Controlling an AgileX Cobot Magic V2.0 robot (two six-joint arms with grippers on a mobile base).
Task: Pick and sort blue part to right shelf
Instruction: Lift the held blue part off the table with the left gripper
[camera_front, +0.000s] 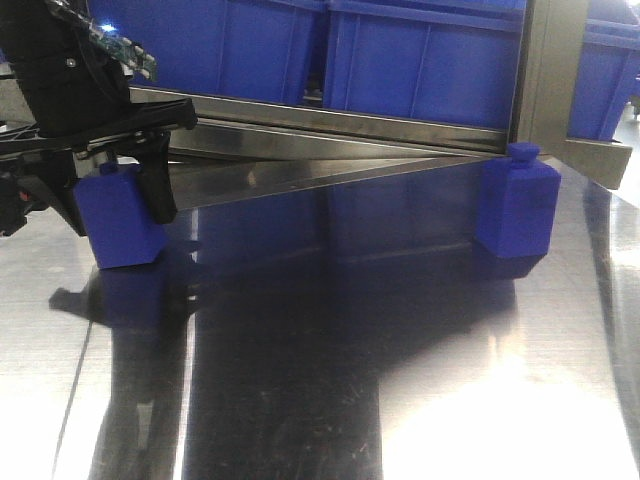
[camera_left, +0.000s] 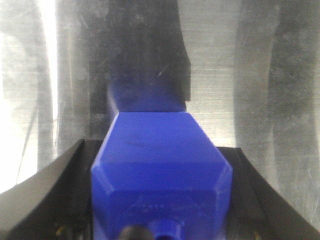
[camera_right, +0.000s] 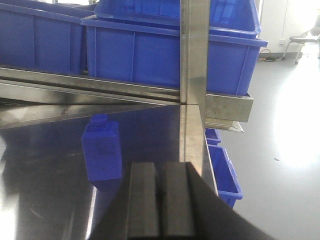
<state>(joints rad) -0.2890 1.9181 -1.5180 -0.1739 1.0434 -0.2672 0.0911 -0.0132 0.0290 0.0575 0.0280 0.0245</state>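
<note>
Nearest, front view: bare steel table, streaked with glare and dark reflections.

Nearest, right wrist view: right gripper, pads pressed flat together along one thin seam, nothing between them. Not visible in the front view.

Near left: left gripper clamped on the held blue part. Black fingers against both flanks of the block. Same in the left wrist view: block fills the whole gap between the two fingers, touching on both sides, small round neck toward the camera. Sits at table level, blue reflection directly beneath. Cannot tell whether touching the steel or just clear of it.

Right, somewhat farther: second blue part, upright on the table, cap on top, free of both grippers, well apart from the held one. Stands just in front of the steel post. From the right wrist view, ahead of the closed pads and to their left, left of the post.

Far: steel shelf rail across the full width, meeting the post at right. Row of blue bins resting on it.

Far right, past the table edge: lower blue bin below the rail bracket, then grey floor.
</note>
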